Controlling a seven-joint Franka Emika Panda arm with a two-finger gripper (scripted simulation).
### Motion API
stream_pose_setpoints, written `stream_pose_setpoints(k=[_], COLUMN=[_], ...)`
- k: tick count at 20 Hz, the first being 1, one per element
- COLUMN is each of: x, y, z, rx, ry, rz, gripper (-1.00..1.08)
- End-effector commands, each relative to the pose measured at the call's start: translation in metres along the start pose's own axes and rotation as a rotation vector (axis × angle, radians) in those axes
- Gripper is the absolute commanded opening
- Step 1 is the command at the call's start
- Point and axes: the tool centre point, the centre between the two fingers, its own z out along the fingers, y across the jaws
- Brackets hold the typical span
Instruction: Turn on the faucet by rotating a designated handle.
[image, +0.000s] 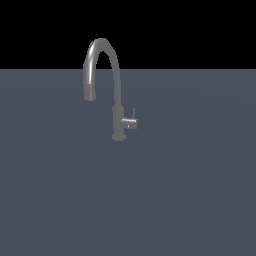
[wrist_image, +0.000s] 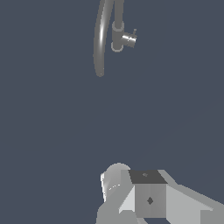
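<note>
Exterior view: faucet (image: 118, 100) upright at centre-left of frame, handle (image: 130, 123) jutting toward frame right low on the body; no arm visible.

Wrist view: handle (wrist_image: 128, 40) at upper centre, gripper (wrist_image: 144, 197) well apart at bottom; finger state impossible to tell.

open floor all round faucet (image: 117, 107); handle (image: 131, 123) side unobstructed.

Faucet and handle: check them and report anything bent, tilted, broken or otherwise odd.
Nothing stands out. The faucet stands upright on its round base, spout arched intact, and the handle juts sideways from the body with its thin pin pointing up. No water shows. The gripper is well short of it.
</note>
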Motion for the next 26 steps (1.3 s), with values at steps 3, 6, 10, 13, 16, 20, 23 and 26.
stream_pose_setpoints(k=[3, 6, 10, 13, 16, 20, 23, 26], x=[0.001, 0.004, 0.012, 0.022, 0.035, 0.057, 0.076, 0.095], y=[0.000, 0.000, -0.001, -0.002, -0.003, -0.003, -0.003, -0.002], z=[0.000, 0.000, 0.002, 0.003, 0.005, 0.010, 0.014, 0.019], rx=[0.001, 0.009, 0.030, 0.054, 0.086, 0.140, 0.187, 0.236], ry=[-0.001, -0.007, -0.023, -0.040, -0.064, -0.104, -0.139, -0.175], rz=[0.002, 0.010, 0.031, 0.056, 0.088, 0.142, 0.191, 0.241], gripper=[-1.00, -1.00, -1.00, -1.00, -1.00, -1.00, -1.00, -1.00])
